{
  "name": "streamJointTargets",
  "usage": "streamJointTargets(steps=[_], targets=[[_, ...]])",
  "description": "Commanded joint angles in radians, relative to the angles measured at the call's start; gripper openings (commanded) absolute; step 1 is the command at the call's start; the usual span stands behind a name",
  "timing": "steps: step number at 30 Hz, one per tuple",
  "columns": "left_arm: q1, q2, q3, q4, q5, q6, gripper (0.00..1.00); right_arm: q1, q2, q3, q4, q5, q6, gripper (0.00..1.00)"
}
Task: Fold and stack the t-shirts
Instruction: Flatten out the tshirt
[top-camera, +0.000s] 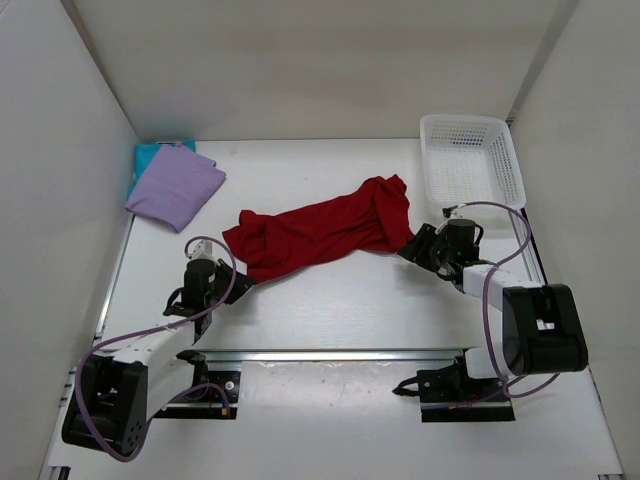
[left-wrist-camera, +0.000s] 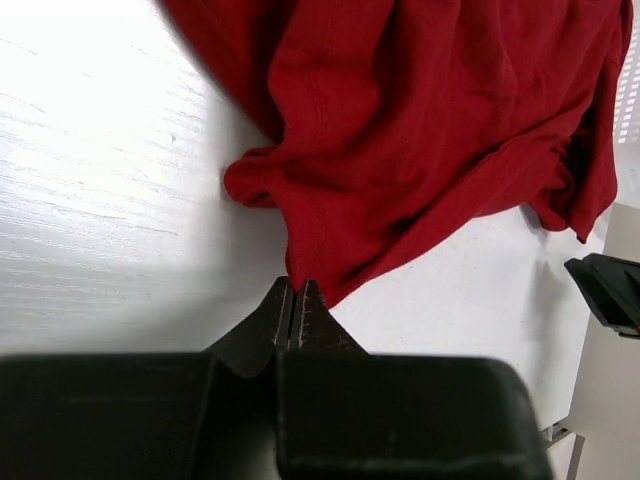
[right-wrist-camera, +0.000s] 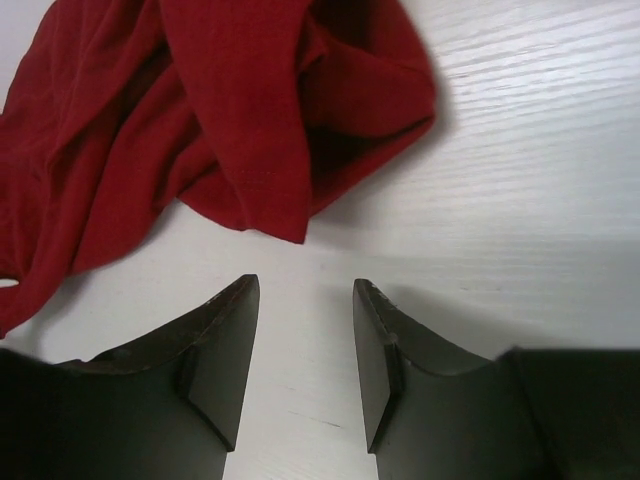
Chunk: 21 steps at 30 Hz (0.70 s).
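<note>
The red t-shirt (top-camera: 320, 232) lies crumpled in a long band across the table's middle. My left gripper (top-camera: 240, 282) is at its lower-left end; in the left wrist view the gripper (left-wrist-camera: 297, 285) is shut with a corner of the red t-shirt (left-wrist-camera: 420, 130) pinched at its tips. My right gripper (top-camera: 408, 248) is at the shirt's right end; in the right wrist view it (right-wrist-camera: 305, 285) is open and empty, just short of the red t-shirt's hem (right-wrist-camera: 200, 110). The lavender t-shirt (top-camera: 175, 185) lies folded on the teal t-shirt (top-camera: 150, 153) at the far left.
A white lattice basket (top-camera: 515, 165) stands at the far right corner, just behind my right arm. White walls enclose the table on the left, back and right. My right arm's black gripper (left-wrist-camera: 605, 290) shows at the right edge of the left wrist view.
</note>
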Motion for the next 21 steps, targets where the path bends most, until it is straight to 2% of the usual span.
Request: streamJointTargets(steps=[1,3,6,8,10,17,19,21], targets=[[0.039,-0.007,0.006,0.017,0.044,0.028,0.0,0.013,0.031,0.051,0.092,-0.042,-0.005,0.41],[0.063,-0.024,-0.014,0.032,0.073,0.028,0.0,0.01,0.047,0.063,0.089,-0.047,-0.013,0.41],[0.06,-0.026,0.018,-0.041,0.038,0.057,0.03,0.005,0.062,0.085,0.084,-0.051,-0.021,0.41],[0.063,-0.038,0.03,-0.087,-0.002,0.079,0.0,0.007,0.066,0.088,0.088,-0.041,-0.016,0.4],[0.06,-0.052,0.033,-0.112,-0.027,0.058,0.0,0.001,0.079,0.096,0.092,-0.042,-0.021,0.41],[0.076,-0.074,0.049,-0.135,0.016,0.038,0.0,0.0,0.099,0.112,0.089,-0.055,-0.021,0.4],[0.086,-0.078,0.055,-0.159,-0.004,0.025,0.03,0.005,0.102,0.111,0.094,-0.064,-0.022,0.4],[0.083,-0.077,0.055,-0.172,-0.022,0.025,0.0,0.007,0.102,0.111,0.098,-0.068,-0.019,0.4]])
